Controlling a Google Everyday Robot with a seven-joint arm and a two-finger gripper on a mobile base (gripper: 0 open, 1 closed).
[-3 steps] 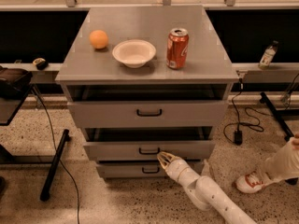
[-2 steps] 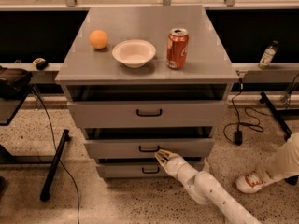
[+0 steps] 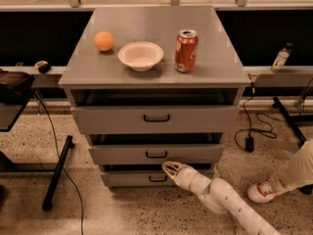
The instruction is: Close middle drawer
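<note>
Lower now, beige gripper (image 3: 169, 168) just under flat grey middle drawer (image 3: 195, 153)

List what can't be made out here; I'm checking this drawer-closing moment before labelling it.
Camera view:
- middle drawer: inside dark, hidden beneath the top drawer.
- gripper, just below the middle drawer's front: contact unclear, its own body blocks it.
- bottom drawer: right part hidden by the arm, itself cut off at the lower edge.

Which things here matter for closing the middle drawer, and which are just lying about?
Job: middle drawer, slightly open; gripper, just below its front panel.
Lying about: orange, bowl and soda can on the cabinet top; bottle on the ledge at right.
</note>
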